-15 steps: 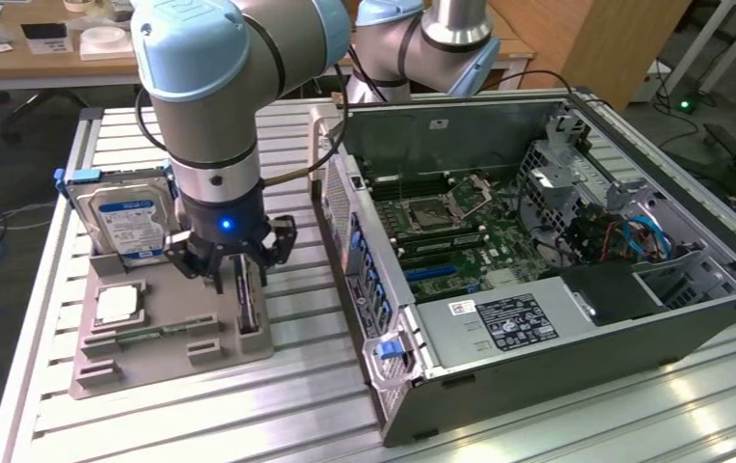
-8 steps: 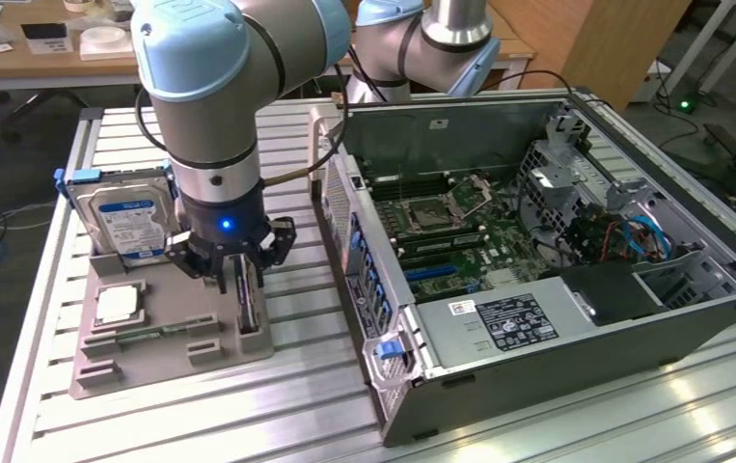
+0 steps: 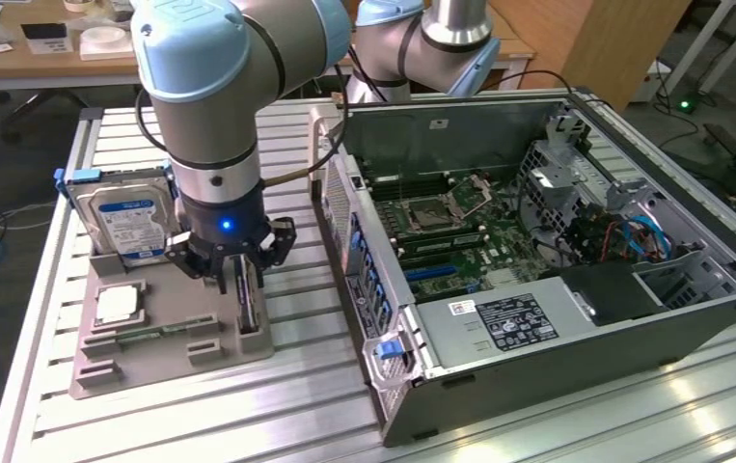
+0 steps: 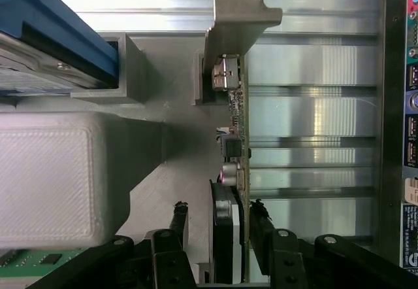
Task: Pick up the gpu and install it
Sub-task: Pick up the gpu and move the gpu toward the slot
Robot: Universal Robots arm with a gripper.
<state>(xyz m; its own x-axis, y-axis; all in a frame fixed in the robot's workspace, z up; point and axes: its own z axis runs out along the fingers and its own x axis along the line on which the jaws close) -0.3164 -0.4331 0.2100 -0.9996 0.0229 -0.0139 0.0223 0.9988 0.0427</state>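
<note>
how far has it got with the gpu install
Done: the gripper is at the grey holder, jaws open either side of the gpu. In hand: nothing gripped; the gpu stands on edge in its slot, a gap beside one jaw. Left: the gpu is not yet lifted or in the open computer case.

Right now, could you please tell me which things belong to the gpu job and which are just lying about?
Job: gpu, gripper, PC case.
Lying about: hard drive, processor, memory stick.
</note>
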